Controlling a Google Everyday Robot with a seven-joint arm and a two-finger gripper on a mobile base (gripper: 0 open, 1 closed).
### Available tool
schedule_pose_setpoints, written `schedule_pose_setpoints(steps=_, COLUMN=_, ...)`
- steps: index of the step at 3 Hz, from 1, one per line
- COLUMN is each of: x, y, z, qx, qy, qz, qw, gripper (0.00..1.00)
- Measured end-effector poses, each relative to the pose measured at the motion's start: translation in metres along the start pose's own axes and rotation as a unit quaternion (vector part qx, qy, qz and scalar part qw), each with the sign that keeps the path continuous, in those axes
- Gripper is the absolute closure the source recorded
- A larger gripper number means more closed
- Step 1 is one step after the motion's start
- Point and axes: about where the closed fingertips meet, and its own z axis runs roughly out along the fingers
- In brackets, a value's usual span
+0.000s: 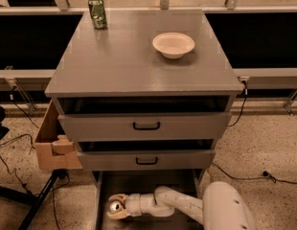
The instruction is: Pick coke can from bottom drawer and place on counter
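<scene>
The bottom drawer is pulled open at the foot of the grey cabinet. My arm reaches into it from the lower right. My gripper is at the drawer's left side, low over its floor. Its fingers stand on either side of the coke can, which shows only as a round silver top; its red side is hidden. The counter is the flat grey top of the cabinet, well above the gripper.
A green can stands at the counter's back left and a cream bowl at its back right. Two black-handled drawers stick out slightly above the gripper. A cardboard box and a black stand leg are to the left.
</scene>
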Motion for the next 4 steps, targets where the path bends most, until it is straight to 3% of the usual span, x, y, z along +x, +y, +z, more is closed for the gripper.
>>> schedule_pose_setpoints(steps=1, x=-0.0002, y=0.0001, z=0.0, qx=0.0, qy=0.0, qz=0.0, qw=1.0, gripper=0.82)
schedule_pose_setpoints(steps=2, x=-0.0006, y=0.0006, z=0.0006, qx=-0.001, qy=0.0, qz=0.0, qw=1.0, gripper=0.51)
schedule_pose_setpoints(steps=4, x=-0.0012, y=0.0031, z=0.004, qx=-0.004, qy=-0.001, qz=0.001, qw=1.0, gripper=0.05)
